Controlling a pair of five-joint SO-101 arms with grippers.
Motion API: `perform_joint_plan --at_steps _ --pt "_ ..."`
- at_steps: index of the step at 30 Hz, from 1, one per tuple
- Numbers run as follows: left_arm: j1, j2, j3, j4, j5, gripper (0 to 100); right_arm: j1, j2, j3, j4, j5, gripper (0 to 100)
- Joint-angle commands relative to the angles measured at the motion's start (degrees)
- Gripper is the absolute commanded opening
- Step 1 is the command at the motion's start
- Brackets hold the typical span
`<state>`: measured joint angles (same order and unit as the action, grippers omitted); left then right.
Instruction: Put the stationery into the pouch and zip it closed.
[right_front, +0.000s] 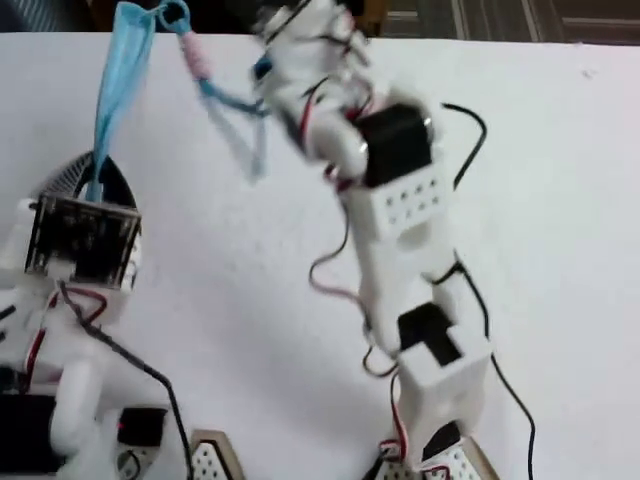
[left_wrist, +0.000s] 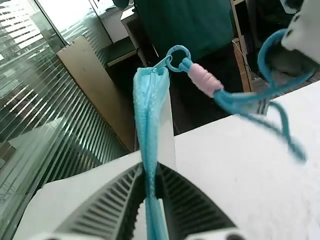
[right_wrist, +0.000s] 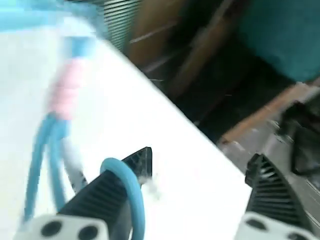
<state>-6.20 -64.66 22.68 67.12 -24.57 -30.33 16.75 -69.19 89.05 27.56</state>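
The left tool (left_wrist: 150, 170) is clamped on one end of the pouch (left_wrist: 150, 110), whose long axis runs straight away over the bench (right_front: 550, 150) to the zip ring (left_wrist: 177, 57), from which the pull cord (left_wrist: 240, 102) leads to the right tool (right_wrist: 200, 159), jaws apart, cord hooked over one finger (right_wrist: 97, 197).

Light-blue pouch (left_wrist: 150, 115), edge-on, pinched in left hand (left_wrist: 150, 171), zip ring (left_wrist: 177, 57) with pink bead (left_wrist: 204, 80) and blue cord (left_wrist: 245, 107)

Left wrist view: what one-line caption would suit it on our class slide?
Left gripper shut on the blue pouch, held edge-on, with its pink-beaded zipper cord trailing to one side.
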Motion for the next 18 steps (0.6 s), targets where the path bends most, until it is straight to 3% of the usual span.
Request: perform_joint_plan --at_steps 1,5,12,18 --pt "-0.3 5.8 -1.2 -1.8 0.0 2 -5.5 -5.7 -2.3 5.8 0.0 30.5" --pt "-0.3 13.0 -4.4 -1.8 4.7 2 -10.2 -9.1 -2.1 12.2 -0.1 30.5" --pt "-2.0 25.8 -12.3 -2.4 11.3 2 -10.9 -16.0 -1.0 12.4 -0.1 30.5" --pt "-5.4 35.8 -19.4 -3.3 14.4 2 -11.0 -26.9 12.9 12.4 -0.1 30.5"
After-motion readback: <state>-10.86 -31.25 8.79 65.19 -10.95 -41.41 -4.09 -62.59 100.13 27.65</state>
